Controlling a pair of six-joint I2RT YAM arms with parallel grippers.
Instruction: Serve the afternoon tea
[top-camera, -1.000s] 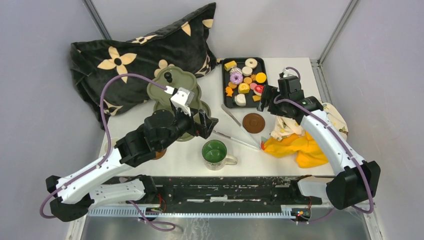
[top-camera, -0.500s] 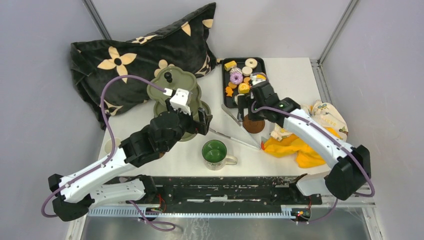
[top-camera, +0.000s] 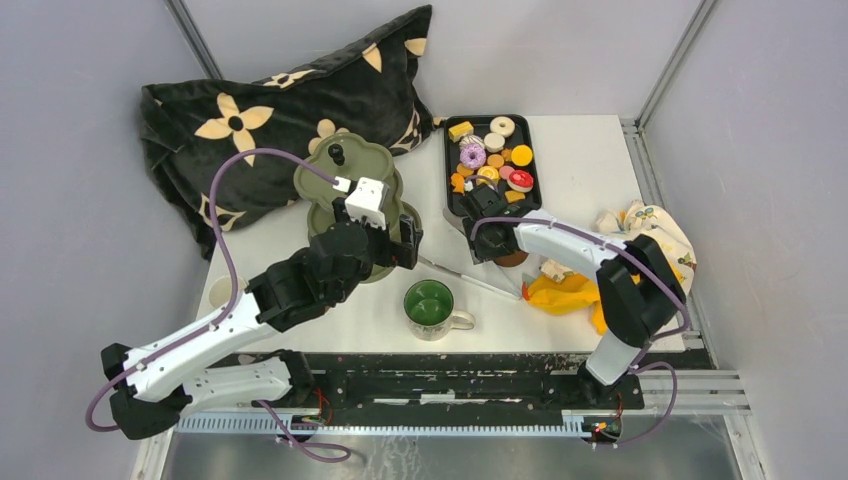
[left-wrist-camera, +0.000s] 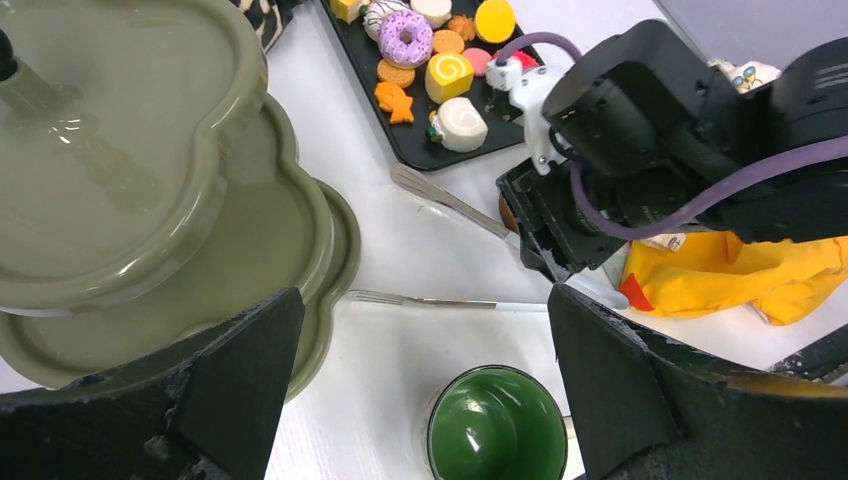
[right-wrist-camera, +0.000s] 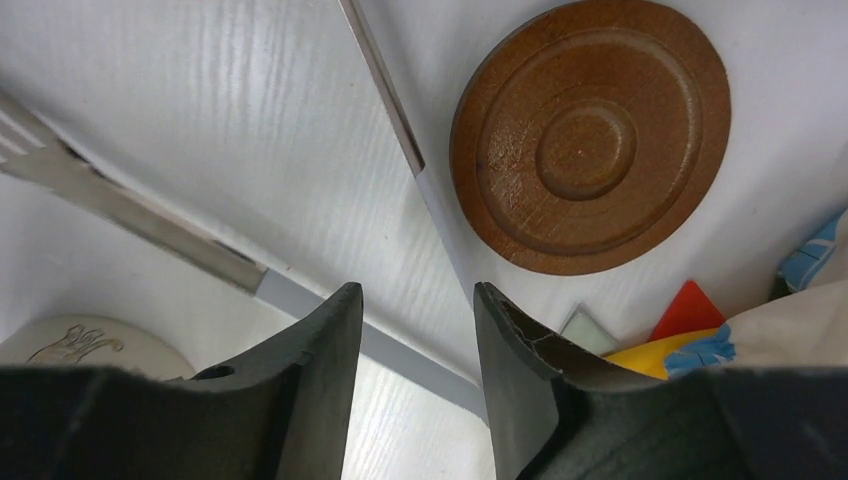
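Observation:
Toy pastries (top-camera: 490, 160) fill a black tray (top-camera: 449, 185) at the back. The olive three-tier stand (top-camera: 340, 175) rises left of it, and the green-lined mug (top-camera: 430, 305) sits near the front. My left gripper (top-camera: 405, 235) hovers wide open between stand and mug (left-wrist-camera: 497, 425), holding nothing. My right gripper (top-camera: 478, 225) hangs low over the table beside the brown saucer (right-wrist-camera: 590, 135). Its jaws (right-wrist-camera: 412, 292) are narrowed but apart, straddling the grey arm of the metal tongs (right-wrist-camera: 140, 220) without touching it. From above, the arm hides most of the saucer.
The tongs (top-camera: 470, 275) lie spread between mug and saucer. A yellow cloth (top-camera: 570, 290) is bunched at the right with a patterned cloth (top-camera: 655, 225) behind it. A black flowered pillow (top-camera: 260, 110) fills the back left corner behind the stand.
My right arm swung left from beside the tray down to the tongs by the saucer, and its jaws narrowed. The left arm edged slightly back toward the stand, still open.

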